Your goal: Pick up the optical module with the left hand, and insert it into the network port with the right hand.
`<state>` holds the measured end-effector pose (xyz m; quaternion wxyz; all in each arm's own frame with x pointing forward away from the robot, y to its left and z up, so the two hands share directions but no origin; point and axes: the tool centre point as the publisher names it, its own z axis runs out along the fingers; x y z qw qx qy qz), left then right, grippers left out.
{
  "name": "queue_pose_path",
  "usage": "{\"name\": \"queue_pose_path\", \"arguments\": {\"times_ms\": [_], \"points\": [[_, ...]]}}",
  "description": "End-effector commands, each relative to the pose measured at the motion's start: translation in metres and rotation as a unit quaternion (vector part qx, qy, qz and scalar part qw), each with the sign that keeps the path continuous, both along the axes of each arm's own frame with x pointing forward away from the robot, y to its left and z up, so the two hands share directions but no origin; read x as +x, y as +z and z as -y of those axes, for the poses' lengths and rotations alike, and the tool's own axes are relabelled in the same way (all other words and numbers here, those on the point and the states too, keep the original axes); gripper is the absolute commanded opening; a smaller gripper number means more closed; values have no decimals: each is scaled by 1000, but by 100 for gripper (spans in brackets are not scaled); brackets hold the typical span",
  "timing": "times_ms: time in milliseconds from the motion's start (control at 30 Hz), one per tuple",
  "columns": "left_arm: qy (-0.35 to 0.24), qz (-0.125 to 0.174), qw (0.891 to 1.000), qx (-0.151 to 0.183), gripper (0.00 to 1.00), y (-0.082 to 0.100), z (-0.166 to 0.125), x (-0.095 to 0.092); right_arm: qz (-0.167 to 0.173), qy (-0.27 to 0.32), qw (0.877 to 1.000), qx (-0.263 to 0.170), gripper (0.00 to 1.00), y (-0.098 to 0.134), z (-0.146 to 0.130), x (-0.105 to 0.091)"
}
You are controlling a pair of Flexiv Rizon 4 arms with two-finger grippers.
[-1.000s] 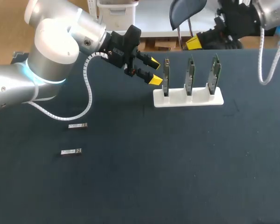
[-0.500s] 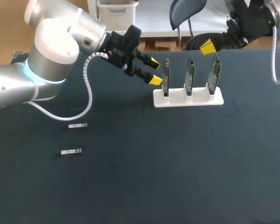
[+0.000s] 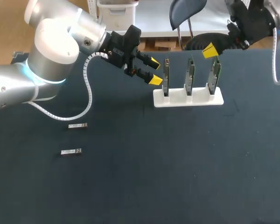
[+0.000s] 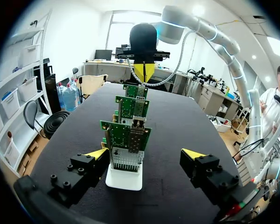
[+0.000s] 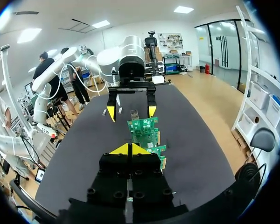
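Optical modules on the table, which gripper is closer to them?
Left. The left gripper hovers beside the left end of the white stand, diagonally away from the optical modules; the right gripper sits over the stand's right end, farther off.

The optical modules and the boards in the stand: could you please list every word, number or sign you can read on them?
No text can be read in any view.
On the optical module nearer the robot: any print is too small to read.
On the other optical module: likewise too small to read.
On the circuit boards in the white stand: any markings are too small to read.
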<state>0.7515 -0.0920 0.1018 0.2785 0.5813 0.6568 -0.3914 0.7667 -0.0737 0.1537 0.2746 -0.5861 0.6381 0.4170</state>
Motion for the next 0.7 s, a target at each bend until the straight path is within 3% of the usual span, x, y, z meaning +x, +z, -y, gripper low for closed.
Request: {"name": "queue_pose_path", "arguments": {"times_ms": [33, 67, 100, 700], "points": [[-2, -1, 1000, 1, 100, 0, 1, 2, -1, 0, 1000, 2, 0, -1, -1, 3], [-2, -1, 1000, 1, 100, 0, 1, 2, -1, 0, 1000, 2, 33, -1, -1, 3], [-2, -1, 1000, 1, 100, 0, 1, 2, 0, -2, 1000, 0, 100, -1, -2, 3], [-2, -1, 1000, 1, 100, 0, 1, 2, 1, -3, 1000, -2, 100, -2, -3, 3]]}}
